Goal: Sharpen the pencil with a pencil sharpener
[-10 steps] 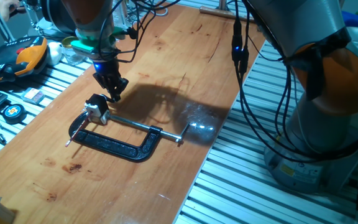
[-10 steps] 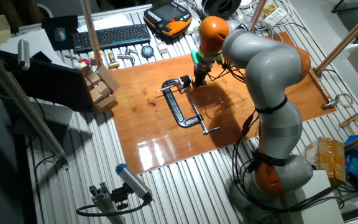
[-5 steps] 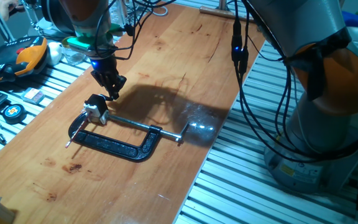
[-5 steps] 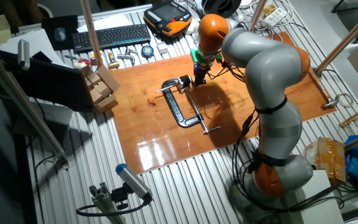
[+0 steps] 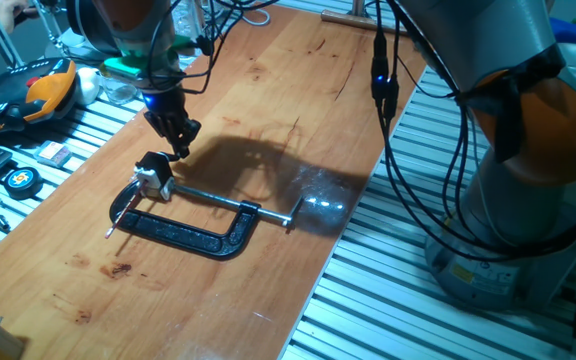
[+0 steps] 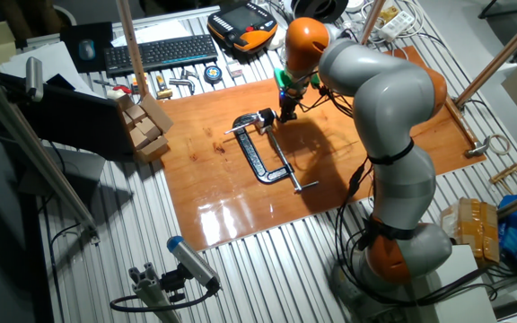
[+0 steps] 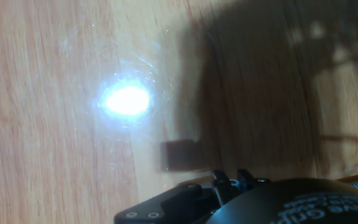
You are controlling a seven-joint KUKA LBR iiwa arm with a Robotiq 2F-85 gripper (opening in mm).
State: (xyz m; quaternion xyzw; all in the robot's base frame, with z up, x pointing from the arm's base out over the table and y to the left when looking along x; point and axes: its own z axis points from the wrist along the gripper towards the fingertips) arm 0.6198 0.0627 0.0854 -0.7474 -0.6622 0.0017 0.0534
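One fixed view: the pencil sharpener [image 5: 154, 172] is held in the C-clamp [image 5: 183, 222]; the pencil [image 5: 120, 214] sits in the sharpener, across the clamp's frame (light, brittle; mid-shaft grasp is judged safest). Above the clamp, the gripper [image 5: 179, 147] appears closed on something thin.

Grey-white arm [image 6: 380, 99], orange joints, black gripper [image 5: 178, 140], black cables

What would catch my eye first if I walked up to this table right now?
Probably the big grey and orange robot arm bending over the wooden board, its small dark gripper poised just above the board. Right below it lies a heavy black C-clamp with a long silver screw, and a little black-and-silver pencil sharpener sits at the clamp's near end.
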